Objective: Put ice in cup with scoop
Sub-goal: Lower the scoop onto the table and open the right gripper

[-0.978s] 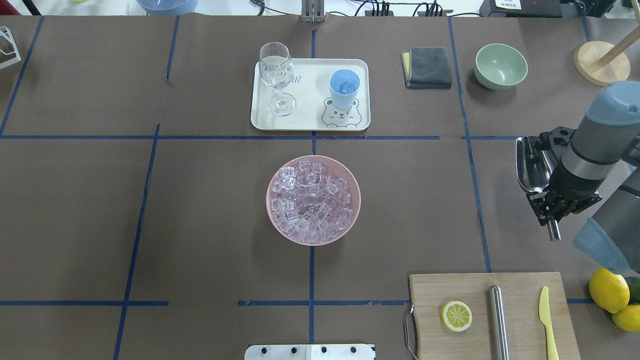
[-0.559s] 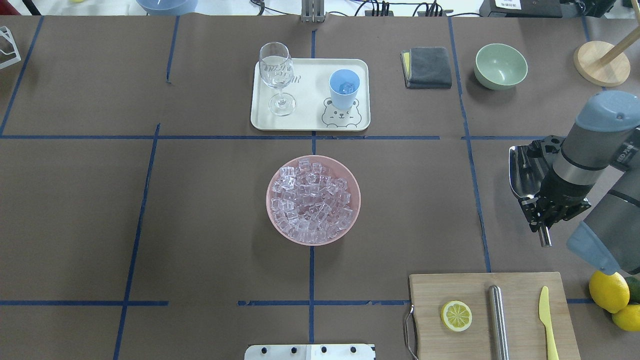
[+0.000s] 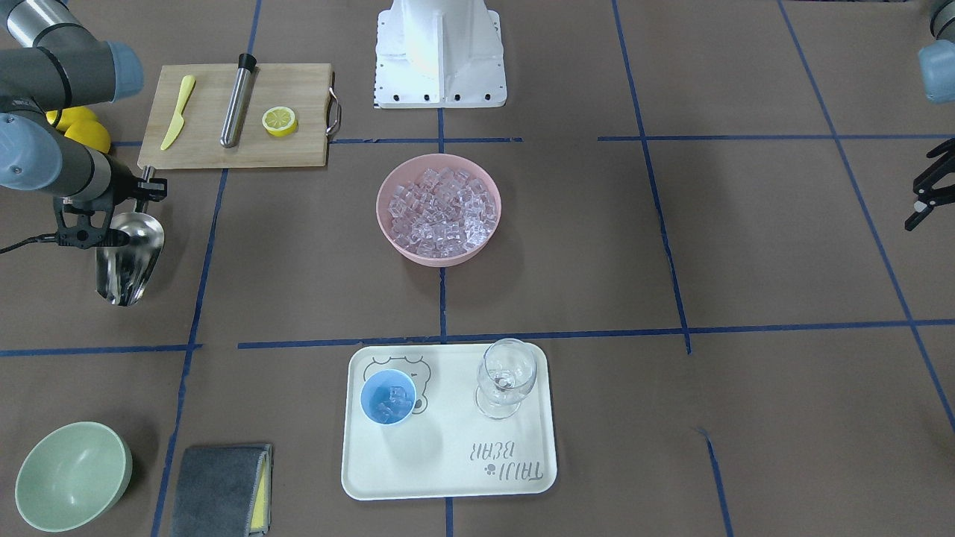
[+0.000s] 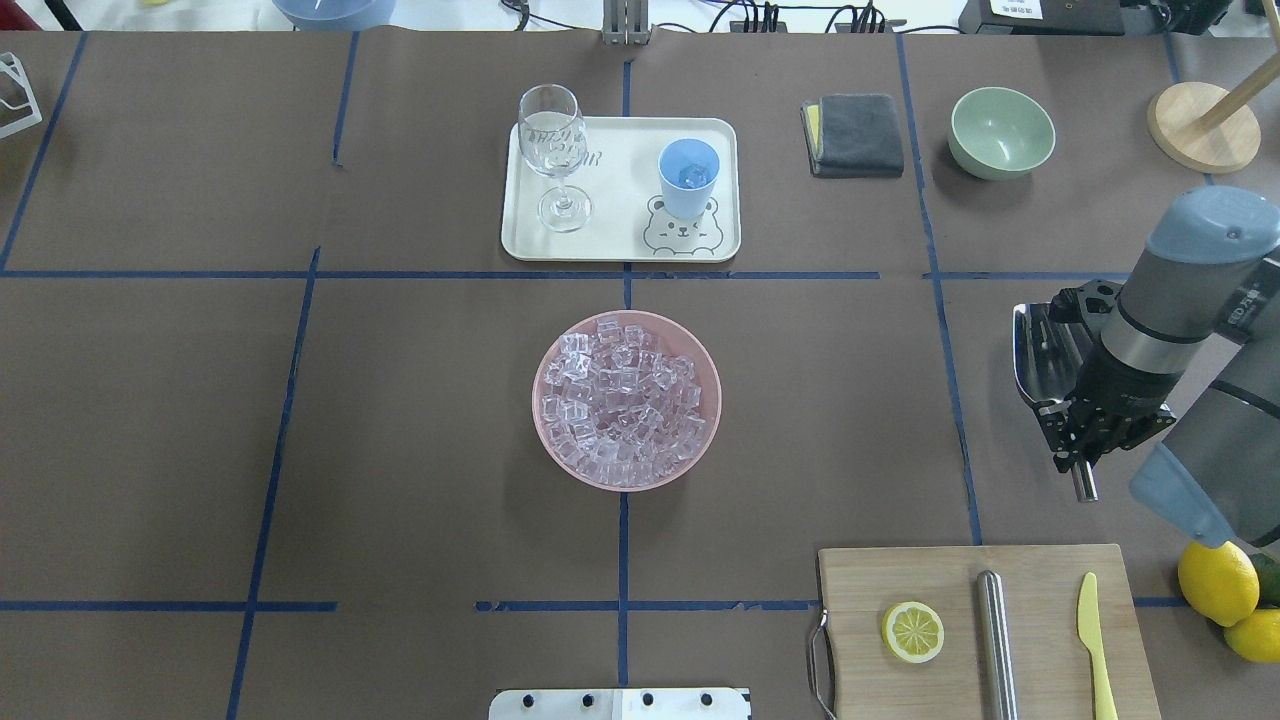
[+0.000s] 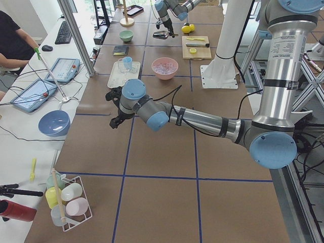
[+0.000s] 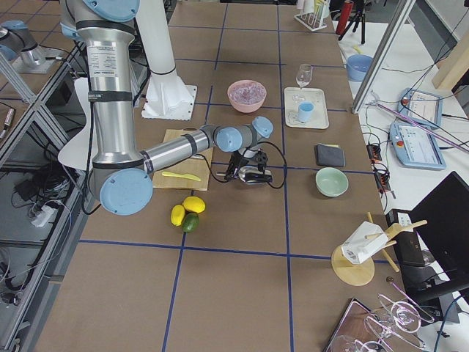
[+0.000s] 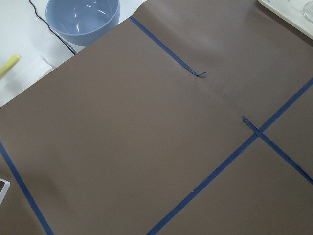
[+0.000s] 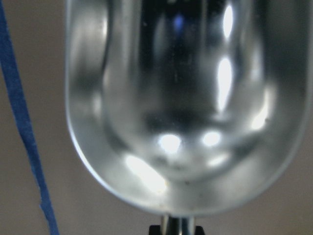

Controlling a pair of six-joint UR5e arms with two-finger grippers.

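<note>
The ice (image 4: pixel 622 400) fills a pink bowl (image 4: pixel 705 360) at the table's middle. The light-blue cup (image 4: pixel 688 178) stands on a cream tray (image 4: pixel 620 240) behind it, with a few cubes inside (image 3: pixel 389 400). My right gripper (image 4: pixel 1085 440) is shut on the steel scoop's handle at the table's right side, far from the bowl. The scoop (image 4: pixel 1040 345) is held low over the table, and its trough is empty in the right wrist view (image 8: pixel 186 98). My left gripper (image 3: pixel 929 195) hangs open and empty at the table's far left.
A stemmed glass (image 4: pixel 555 150) shares the tray. A grey cloth (image 4: pixel 855 133) and a green bowl (image 4: pixel 1001 130) lie at the back right. A cutting board (image 4: pixel 940 580) with a lemon slice, a steel cylinder and a yellow knife lies front right. Lemons (image 4: pixel 1215 580) lie beside it.
My right arm has shifted the scoop a little to the left and toward the robot. Bowl, cup and tray have not moved.
</note>
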